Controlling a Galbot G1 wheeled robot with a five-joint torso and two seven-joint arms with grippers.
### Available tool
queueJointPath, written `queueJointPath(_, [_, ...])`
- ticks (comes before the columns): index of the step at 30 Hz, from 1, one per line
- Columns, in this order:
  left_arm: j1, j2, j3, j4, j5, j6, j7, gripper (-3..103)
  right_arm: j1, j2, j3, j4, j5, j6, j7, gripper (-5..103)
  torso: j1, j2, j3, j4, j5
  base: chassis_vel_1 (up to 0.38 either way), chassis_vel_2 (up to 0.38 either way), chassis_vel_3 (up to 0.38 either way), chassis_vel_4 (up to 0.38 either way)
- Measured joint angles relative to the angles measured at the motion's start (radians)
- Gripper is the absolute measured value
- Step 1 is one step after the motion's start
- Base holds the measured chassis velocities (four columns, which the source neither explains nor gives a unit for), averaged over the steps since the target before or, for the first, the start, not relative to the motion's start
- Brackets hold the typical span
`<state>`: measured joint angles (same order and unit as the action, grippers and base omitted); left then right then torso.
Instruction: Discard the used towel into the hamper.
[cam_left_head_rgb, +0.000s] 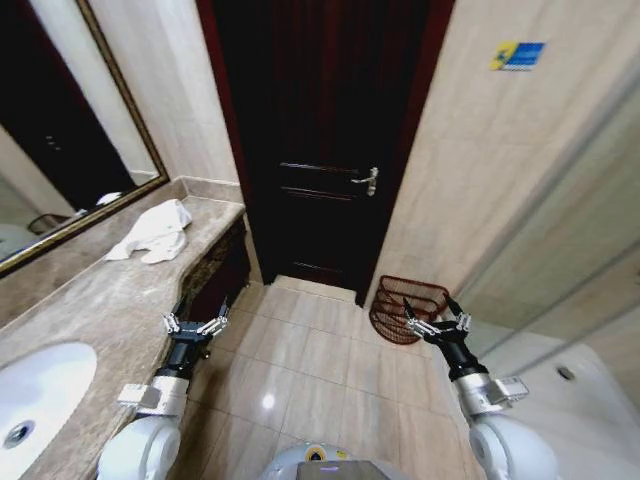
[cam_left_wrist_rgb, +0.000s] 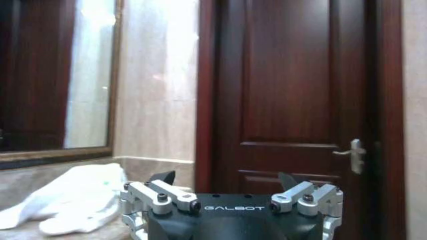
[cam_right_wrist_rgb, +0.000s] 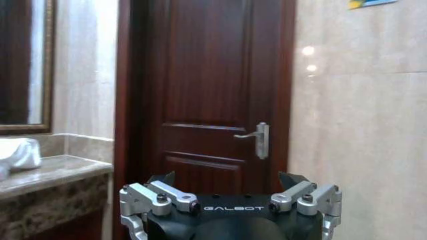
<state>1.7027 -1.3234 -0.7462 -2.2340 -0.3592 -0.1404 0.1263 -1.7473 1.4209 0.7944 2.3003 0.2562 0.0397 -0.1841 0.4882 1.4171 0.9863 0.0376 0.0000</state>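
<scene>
lying crumpled on the counter (cam_left_head_rgb: 100, 300) by the mirror, the towel (cam_left_head_rgb: 152, 232) sits well ahead of the left gripper (cam_left_head_rgb: 195, 325) — fingers spread, empty; the right gripper (cam_left_head_rgb: 437, 323), also spread, hovers just before the hamper (cam_left_head_rgb: 405, 305) — floor, beside the door.

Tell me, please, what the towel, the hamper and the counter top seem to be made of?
The towel looks like soft white cloth: it lies crumpled in loose folds. The hamper seems to be reddish-brown coated wire, since the floor shows through its open weave. The counter top looks like polished stone, probably marble, with mottled beige-brown veining and a slight sheen; it could also be an imitation.
</scene>
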Motion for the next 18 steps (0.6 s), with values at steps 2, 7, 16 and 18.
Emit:
queueJointPath(2, [0.0, 0.0, -0.001, 0.003, 0.0, -0.003, 0.0, 100, 0.001, 0.001, -0.001, -0.001, 0.0, 0.0, -0.001, 100, 0.0, 0.0, 0.0, 0.0, 0.0001, -0.008, 0.19, 0.201, -0.001])
queueJointPath(7, [0.0, -0.001, -0.001, 0.011, 0.002, -0.011, 0.001, 100, 0.001, 0.002, -0.002, -0.004, -0.001, 0.002, -0.002, 100, 0.0, 0.0, 0.0, 0.0001, 0.0, 0.027, 0.205, 0.204, 0.021])
queueJointPath(16, [-0.002, -0.004, -0.001, 0.019, -0.002, -0.05, 0.006, 100, 0.006, 0.004, -0.007, -0.011, -0.004, 0.004, -0.006, 100, 0.0, 0.0, 0.0, 0.0001, 0.0004, -0.001, 0.162, 0.171, -0.001])
queueJointPath(18, [-0.002, -0.004, -0.001, 0.019, -0.004, -0.053, 0.006, 100, 0.007, 0.006, -0.008, -0.012, -0.006, 0.004, -0.01, 100, 0.0, 0.0, 0.0, -0.0002, -0.0002, -0.071, 0.101, 0.09, -0.09])
